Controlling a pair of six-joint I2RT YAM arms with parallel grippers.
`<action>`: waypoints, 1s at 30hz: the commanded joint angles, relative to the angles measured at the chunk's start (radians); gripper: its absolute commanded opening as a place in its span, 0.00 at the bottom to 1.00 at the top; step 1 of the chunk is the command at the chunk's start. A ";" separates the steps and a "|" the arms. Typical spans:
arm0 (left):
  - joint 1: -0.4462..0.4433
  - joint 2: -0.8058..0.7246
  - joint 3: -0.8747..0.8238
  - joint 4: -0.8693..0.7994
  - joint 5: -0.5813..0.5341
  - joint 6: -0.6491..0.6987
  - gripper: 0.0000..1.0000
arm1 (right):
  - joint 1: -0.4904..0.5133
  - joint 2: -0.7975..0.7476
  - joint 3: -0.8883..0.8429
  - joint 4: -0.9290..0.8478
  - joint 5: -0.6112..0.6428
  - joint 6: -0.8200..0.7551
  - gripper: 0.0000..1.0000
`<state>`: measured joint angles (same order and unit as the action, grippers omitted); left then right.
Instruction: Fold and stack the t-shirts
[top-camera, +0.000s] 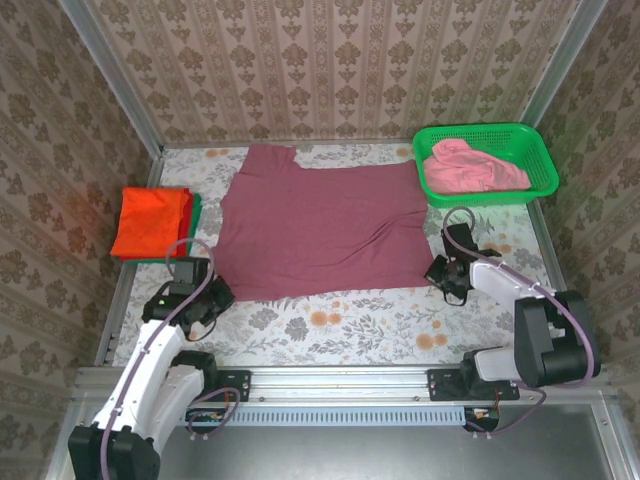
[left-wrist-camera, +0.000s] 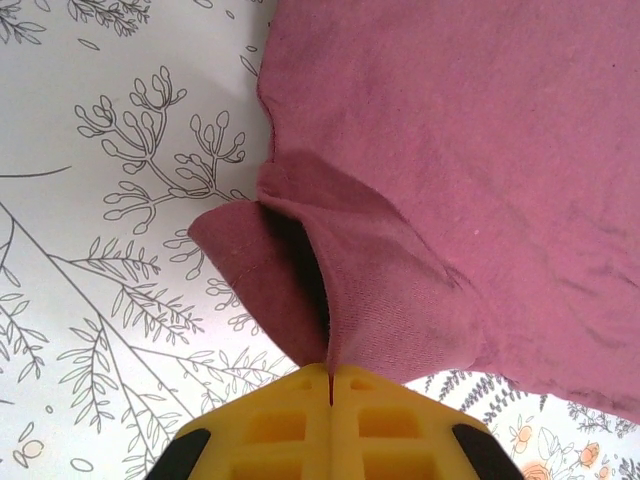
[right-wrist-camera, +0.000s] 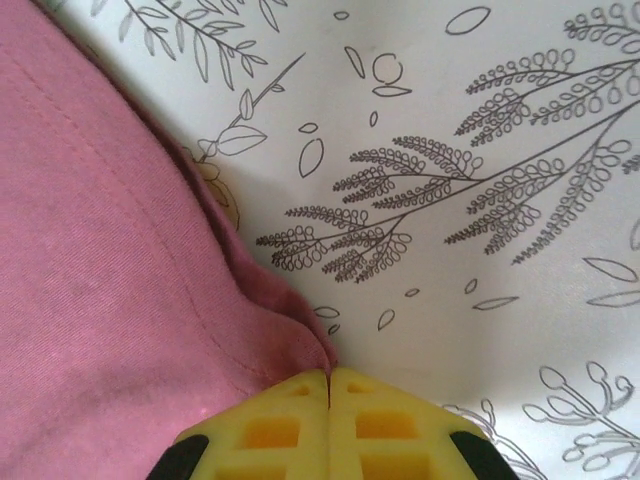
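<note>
The left tool (left-wrist-camera: 330, 378) has its yellow fingers (left-wrist-camera: 285, 420) pressed together on a bunched fold at the near left corner of the maroon t-shirt (left-wrist-camera: 470, 150), and the cloth rises in a small ridge into the seam between them. The right tool (right-wrist-camera: 329, 376) is likewise closed, its fingers (right-wrist-camera: 385, 425) meeting on the hem at the shirt's near right corner, where the edge of the cloth runs in between the tips. From above, the maroon t-shirt (top-camera: 320, 225) lies spread flat across the middle of the flower-patterned table (top-camera: 350, 322), with one tool at each near corner. At the table's left edge a folded orange t-shirt (top-camera: 150, 222) sits on a green t-shirt (top-camera: 197, 208). At the far right, a crumpled pink t-shirt (top-camera: 468, 168) lies inside a green mesh basket (top-camera: 478, 131).
</note>
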<state>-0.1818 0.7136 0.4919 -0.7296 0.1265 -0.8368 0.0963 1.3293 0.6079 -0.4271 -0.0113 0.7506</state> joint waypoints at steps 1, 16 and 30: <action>0.004 -0.029 0.027 -0.055 -0.008 0.021 0.00 | 0.006 -0.089 -0.020 -0.066 0.011 -0.020 0.00; 0.004 0.015 0.030 -0.002 0.007 0.027 0.00 | 0.013 0.023 0.032 -0.031 -0.007 -0.018 0.42; 0.007 0.018 0.000 0.029 0.019 0.018 0.00 | 0.035 0.093 0.072 -0.035 0.017 -0.025 0.35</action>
<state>-0.1818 0.7322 0.4973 -0.7052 0.1349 -0.8299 0.1226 1.3849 0.6510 -0.4522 -0.0074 0.7296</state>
